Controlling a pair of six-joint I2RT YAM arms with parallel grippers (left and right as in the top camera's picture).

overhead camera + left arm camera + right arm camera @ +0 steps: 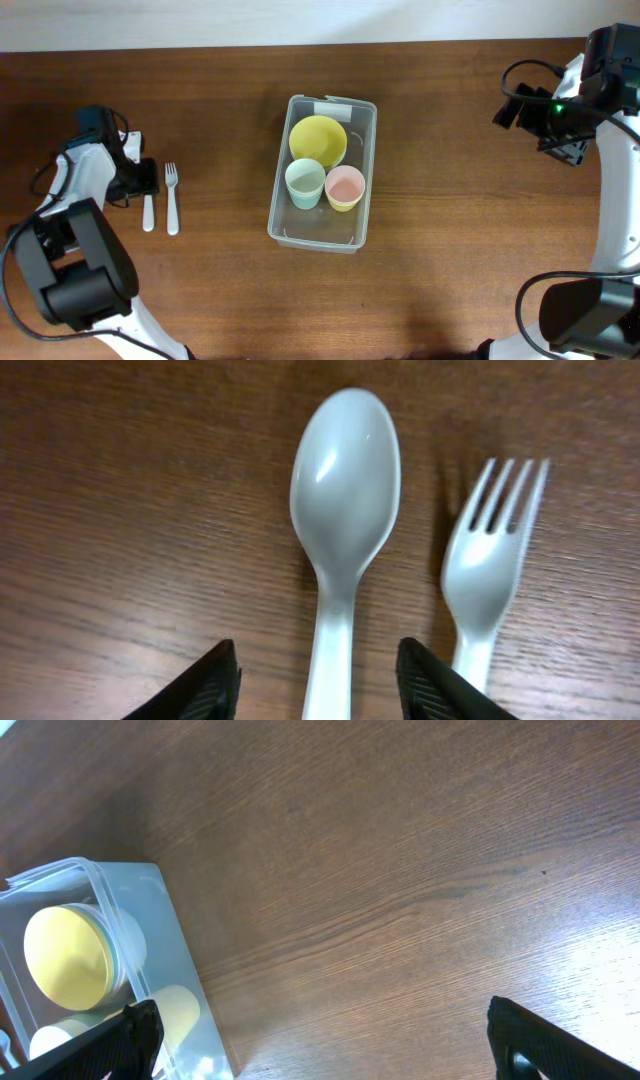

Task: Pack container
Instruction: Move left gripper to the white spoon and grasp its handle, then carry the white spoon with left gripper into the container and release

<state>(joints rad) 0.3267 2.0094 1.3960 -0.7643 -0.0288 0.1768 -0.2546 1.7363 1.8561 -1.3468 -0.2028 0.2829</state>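
The clear container (358,215) stands at the table's middle with its white label at the far end. In it are a yellow bowl (317,139), a pale green cup (304,183) and a pink cup (345,187). A white spoon (148,211) and a white fork (171,198) lie side by side at the left. My left gripper (318,685) is open low over the spoon (343,500), its fingers either side of the handle, with the fork (493,560) just to the right. My right gripper (325,1040) is open and empty, high at the far right; the container (175,945) shows in its view.
The dark wooden table (470,240) runs to a pale wall at the back. The arm bases stand at the front left (75,270) and front right (580,315). Black cables hang by the right arm.
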